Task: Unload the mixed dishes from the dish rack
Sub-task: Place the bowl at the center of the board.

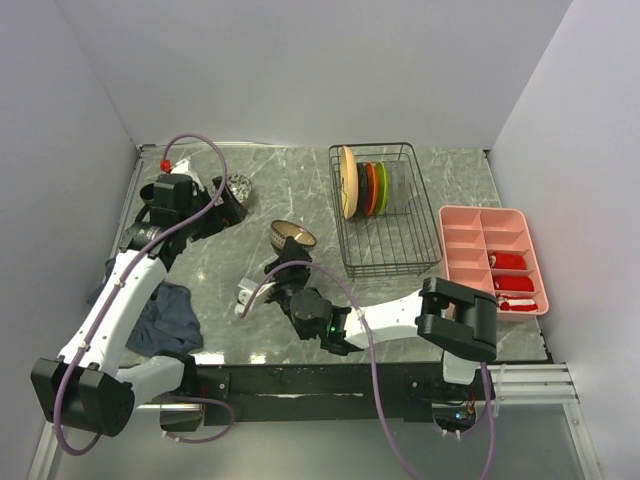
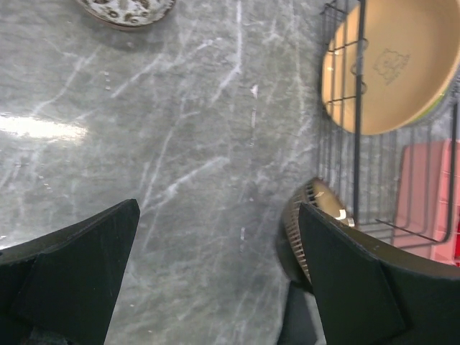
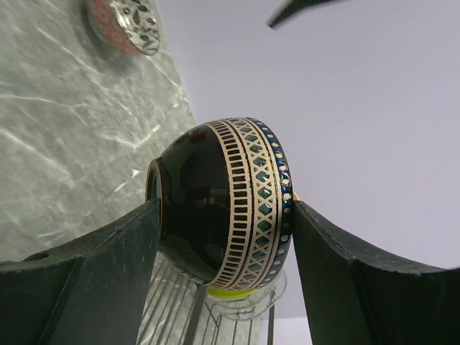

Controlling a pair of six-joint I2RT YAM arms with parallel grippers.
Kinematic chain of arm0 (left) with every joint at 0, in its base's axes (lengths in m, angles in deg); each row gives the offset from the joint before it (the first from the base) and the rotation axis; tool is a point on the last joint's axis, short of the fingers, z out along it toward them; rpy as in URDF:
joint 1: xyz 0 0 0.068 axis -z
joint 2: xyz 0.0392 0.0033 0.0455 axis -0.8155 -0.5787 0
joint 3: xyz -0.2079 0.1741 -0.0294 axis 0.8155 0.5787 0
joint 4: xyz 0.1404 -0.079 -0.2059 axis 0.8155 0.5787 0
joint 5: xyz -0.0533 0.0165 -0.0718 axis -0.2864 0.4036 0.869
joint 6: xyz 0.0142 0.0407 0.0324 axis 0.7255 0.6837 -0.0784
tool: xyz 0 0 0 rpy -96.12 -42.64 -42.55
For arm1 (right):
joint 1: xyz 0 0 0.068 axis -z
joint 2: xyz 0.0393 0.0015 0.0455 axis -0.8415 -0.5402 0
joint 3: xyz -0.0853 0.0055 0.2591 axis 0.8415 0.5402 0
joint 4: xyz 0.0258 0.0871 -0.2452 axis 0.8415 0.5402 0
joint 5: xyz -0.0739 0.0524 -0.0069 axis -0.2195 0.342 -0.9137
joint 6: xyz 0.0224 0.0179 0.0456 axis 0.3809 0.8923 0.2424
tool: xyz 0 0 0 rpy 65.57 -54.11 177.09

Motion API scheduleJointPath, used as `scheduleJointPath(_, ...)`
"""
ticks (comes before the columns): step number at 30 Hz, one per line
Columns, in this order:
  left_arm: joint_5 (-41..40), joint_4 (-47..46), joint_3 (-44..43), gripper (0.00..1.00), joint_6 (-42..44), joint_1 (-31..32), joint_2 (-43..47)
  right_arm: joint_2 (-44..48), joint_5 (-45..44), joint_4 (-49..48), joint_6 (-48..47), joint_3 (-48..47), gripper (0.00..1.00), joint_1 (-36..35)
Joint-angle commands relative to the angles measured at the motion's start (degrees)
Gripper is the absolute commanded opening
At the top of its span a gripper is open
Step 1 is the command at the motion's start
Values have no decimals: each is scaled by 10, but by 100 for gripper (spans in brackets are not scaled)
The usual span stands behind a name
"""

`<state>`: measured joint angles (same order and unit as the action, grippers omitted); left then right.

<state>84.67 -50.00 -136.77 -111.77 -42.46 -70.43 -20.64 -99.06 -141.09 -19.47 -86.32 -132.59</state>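
Black wire rack (image 1: 392, 250), plates (image 1: 372, 188) upright inside, stands right of the right gripper (image 3: 226, 208), which is clamped on a brown patterned bowl (image 1: 293, 236). Left gripper (image 2: 217, 207) gapes wide, speckled bowl (image 2: 126, 11) just ahead.

The speckled ceramic bowl (image 2: 126, 8) is cut off by the top edge of both wrist views, the dark brown patterned ceramic bowl (image 2: 305, 215) is half hidden behind a finger of the left gripper (image 2: 218, 208), and the red items (image 1: 512, 262) in the pink divided plastic tray (image 1: 462, 240) are too small to identify.
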Motion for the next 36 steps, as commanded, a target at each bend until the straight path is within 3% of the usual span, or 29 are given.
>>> scheduleJointPath(1, 42, 21, -38, 99, -26, -1, -7, -1, 1, -69, -6, -33, 0, -11)
scheduleJointPath(14, 118, 72, -61, 100, -13, -1, -100, -55, 46, -32, -5, -70, 0, -14)
scheduleJointPath(20, 159, 88, -72, 95, 3, -1, -151, -60, 43, -33, -9, -64, 0, -15)
scheduleJointPath(36, 217, 174, -100, 56, 83, 11, -230, -78, 36, -67, -48, -45, 0, -31)
